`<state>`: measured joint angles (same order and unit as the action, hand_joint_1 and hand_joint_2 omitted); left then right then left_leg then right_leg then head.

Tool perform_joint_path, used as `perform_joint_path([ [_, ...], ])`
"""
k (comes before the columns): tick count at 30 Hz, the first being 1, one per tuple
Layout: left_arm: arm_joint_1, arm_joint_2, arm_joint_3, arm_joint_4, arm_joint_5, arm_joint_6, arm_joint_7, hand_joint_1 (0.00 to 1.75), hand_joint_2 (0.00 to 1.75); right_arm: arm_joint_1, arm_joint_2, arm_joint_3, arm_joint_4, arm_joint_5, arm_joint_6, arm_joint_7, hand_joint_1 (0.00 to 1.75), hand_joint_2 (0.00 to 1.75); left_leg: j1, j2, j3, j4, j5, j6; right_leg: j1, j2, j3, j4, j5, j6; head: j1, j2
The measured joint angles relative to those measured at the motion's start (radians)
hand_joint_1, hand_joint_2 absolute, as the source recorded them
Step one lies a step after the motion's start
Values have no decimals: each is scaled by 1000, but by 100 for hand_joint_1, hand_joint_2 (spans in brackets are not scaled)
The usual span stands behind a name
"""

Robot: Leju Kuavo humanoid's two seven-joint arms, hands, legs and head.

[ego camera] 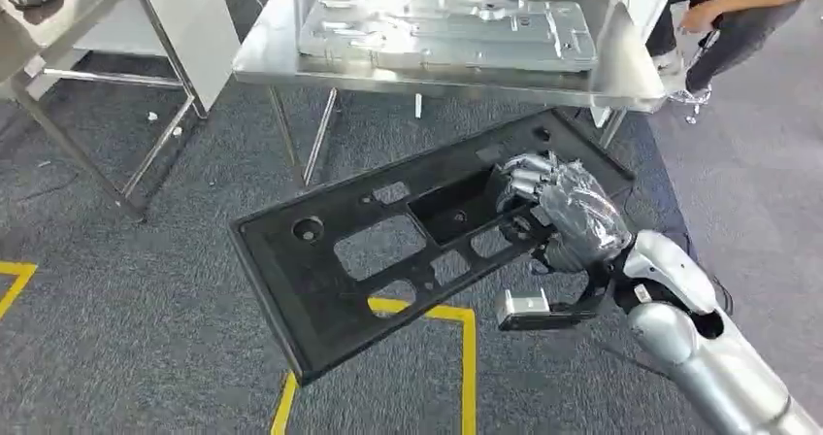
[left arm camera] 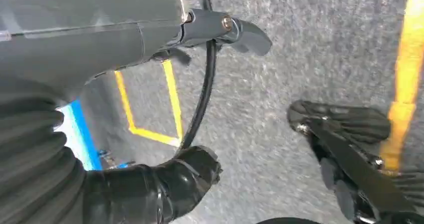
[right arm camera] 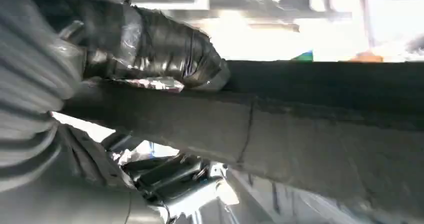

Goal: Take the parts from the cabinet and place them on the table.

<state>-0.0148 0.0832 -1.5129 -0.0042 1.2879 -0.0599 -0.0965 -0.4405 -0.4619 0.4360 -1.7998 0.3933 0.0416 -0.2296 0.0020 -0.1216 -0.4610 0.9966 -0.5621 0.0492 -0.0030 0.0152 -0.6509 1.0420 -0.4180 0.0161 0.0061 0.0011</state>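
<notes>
Black panel (ego camera: 388, 250) gripped by right hand (ego camera: 558, 212).

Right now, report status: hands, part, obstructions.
Right hand grips black perforated panel, carried over carpet short of steel table. Left hand holds nothing. Silver panel already on table; person beside far corner.

steel table (ego camera: 291, 61), grey metal panel (ego camera: 446, 29) on it

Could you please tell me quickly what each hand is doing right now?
Left hand: open, holding nothing.
Right hand: gripping the flat black plastic panel with cutouts.
</notes>
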Motion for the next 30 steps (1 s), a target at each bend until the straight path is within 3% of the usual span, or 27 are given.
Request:
perform_joint_path([
  [2,2,-1,0,0,0,0,0,0,175,-10,-5,-9,0,-2,0,11,175,175,-1,9,3,35,34,-10,-2,-2,29,-22,-12,-22,0,0],
  [3,1,1,0,0,0,0,0,0,175,-10,-6,-15,-2,-3,1,19,175,175,-1,33,-19,93,56,-14,-7,-4,62,-39,-17,-30,0,0],
  [4,-3,-2,0,-1,1,0,-2,0,175,-11,-12,-19,-2,-4,2,25,175,175,-3,72,-59,171,90,-20,-8,-8,85,-49,-28,-38,-3,0],
  [5,-9,-3,0,-1,1,-3,-3,0,175,-12,-17,-22,-2,-6,4,29,175,175,0,95,-113,248,96,-25,-8,-10,106,-57,-41,-41,-7,0],
  [7,-12,-4,1,-1,4,-3,-6,0,175,-13,-29,-29,0,-6,13,36,175,175,8,109,-203,321,1,-33,-10,-14,145,-66,-70,-39,-6,0],
  [8,-12,-4,1,-1,6,-4,-6,0,175,-14,-38,-34,0,-7,19,43,175,175,11,112,-234,321,-57,-38,-12,-15,166,-67,-88,-37,-4,0],
  [9,-9,-4,1,-1,6,-4,-6,0,175,-18,-45,-39,2,-10,23,48,175,175,14,114,-254,303,-92,-46,-16,-15,188,-67,-106,-33,-6,0],
  [10,-5,-4,1,-1,6,-4,-6,0,175,-23,-53,-47,4,-12,31,53,175,175,16,115,-265,259,-103,-50,-19,-15,213,-67,-126,-28,-5,0],
  [11,-2,-4,1,-1,6,-4,-6,0,175,-32,-61,-54,6,-17,40,58,175,175,18,117,-268,198,-69,-50,-23,-15,239,-67,-148,-23,-6,0],
  [12,-1,-4,1,-1,6,-4,-6,0,175,-42,-67,-59,8,-21,47,64,175,175,18,122,-268,131,25,-49,-27,-18,261,-68,-168,-17,-5,0],
  [13,6,-4,2,-1,6,-5,-6,0,175,-52,-73,-65,11,-25,52,66,175,175,17,134,-270,60,189,-44,-26,-19,271,-70,-187,-11,-6,0],
  [14,6,-3,2,0,6,-5,-6,0,175,-60,-76,-67,16,-29,59,69,175,175,9,138,-277,46,236,-41,-24,-16,289,-67,-207,-1,-7,0],
  [15,4,-3,2,0,6,-6,-6,0,175,-74,-86,-71,16,-30,64,69,175,175,5,133,-265,57,215,-36,-20,-19,298,-83,-221,9,-6,0],
  [16,-1,-3,2,0,6,-6,-6,0,175,-81,-94,-75,17,-30,68,73,175,175,6,131,-260,50,207,-26,-24,-20,323,-87,-211,18,-8,0],
  [17,-1,-3,2,0,6,-7,-6,0,175,-89,-103,-82,17,-31,70,75,175,175,6,129,-250,47,199,-17,-26,-18,310,-66,-183,21,-6,0],
  [18,-5,-1,2,1,6,-7,-7,0,175,-100,-110,-87,19,-32,72,80,175,175,10,120,-226,37,193,-7,-31,-17,277,-2,-154,26,-6,0],
  [19,0,-1,2,0,6,-6,-7,0,175,-107,-114,-91,22,-32,74,84,175,175,6,118,-202,29,178,-2,-32,-17,236,83,-120,23,-2,0],
  [20,-1,-2,3,0,6,-6,-8,0,175,-117,-121,-95,25,-34,76,84,175,175,4,116,-181,23,162,3,-30,-15,176,172,-112,22,-2,0],
  [21,-4,-1,3,0,6,-6,-8,0,175,-123,-127,-95,28,-36,79,86,175,175,3,114,-158,18,146,8,-27,-14,116,236,-144,22,-2,0],
  [22,-5,-1,3,1,6,-6,-8,0,175,-126,-131,-95,30,-37,85,87,175,175,1,112,-130,12,127,10,-24,-15,66,267,-206,22,0,0],
  [24,-5,-1,3,1,6,-6,-8,0,175,-128,-140,-96,37,-40,87,91,175,175,-3,106,-73,5,89,12,-21,-15,-4,256,-328,19,0,0],
  [25,-5,-1,3,1,6,-6,-8,0,175,-131,-143,-96,39,-42,87,95,175,175,-6,106,-44,4,67,12,-19,-15,-28,227,-351,15,0,0],
  [26,-4,-1,3,1,6,-6,-8,0,175,-134,-147,-96,41,-43,87,98,175,175,-10,106,-10,4,40,10,-18,-15,-48,176,-322,9,0,0],
  [27,-2,-1,3,1,6,-6,-8,0,175,-135,-151,-98,43,-44,87,98,175,175,-13,108,22,4,15,9,-14,-18,-64,113,-220,-2,0,0],
  [28,9,-2,3,0,6,-6,-8,0,175,-135,-153,-97,47,-44,88,99,175,175,-12,108,30,-2,-6,10,-6,-33,-79,46,-37,-19,2,0],
  [29,-1,-7,3,1,6,-7,-8,0,175,-136,-155,-98,52,-44,88,100,175,175,-16,110,55,11,-29,3,10,-35,-91,11,84,-23,-3,0],
  [30,-5,-6,3,1,6,-7,-8,0,175,-139,-155,-97,53,-44,93,100,175,175,-16,110,60,-1,-45,-4,13,-28,-78,22,62,-25,-4,0],
])
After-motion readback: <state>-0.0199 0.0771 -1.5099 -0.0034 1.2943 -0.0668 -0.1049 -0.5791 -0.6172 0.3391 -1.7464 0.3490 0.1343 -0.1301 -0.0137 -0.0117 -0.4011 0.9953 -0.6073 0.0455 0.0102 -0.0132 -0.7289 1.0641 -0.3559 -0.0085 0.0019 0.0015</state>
